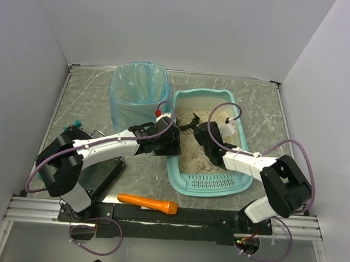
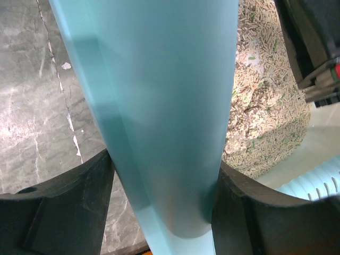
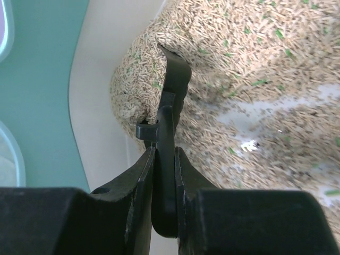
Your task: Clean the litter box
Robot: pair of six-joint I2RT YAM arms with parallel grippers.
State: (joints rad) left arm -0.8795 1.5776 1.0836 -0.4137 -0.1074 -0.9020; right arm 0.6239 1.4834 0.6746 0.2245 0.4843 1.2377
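The litter box [image 1: 210,183] sits on the bench [image 1: 86,100], just right of the blue-bagged bin [image 1: 138,92]. The left gripper [image 2: 159,207] has its jaws clamped on the box's left wall (steadying it, I judge). The right gripper [image 3: 164,159] has its jaws pinched on a black scoop [image 3: 172,79] dug into the pellets [image 3: 255,48]. Scooping is in hand; next comes a level lift toward the bin.

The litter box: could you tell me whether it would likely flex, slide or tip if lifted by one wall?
The litter box looks like thin smooth plastic, so its wall may flex. Its pellet litter probably shifts and adds weight, so it may tilt.
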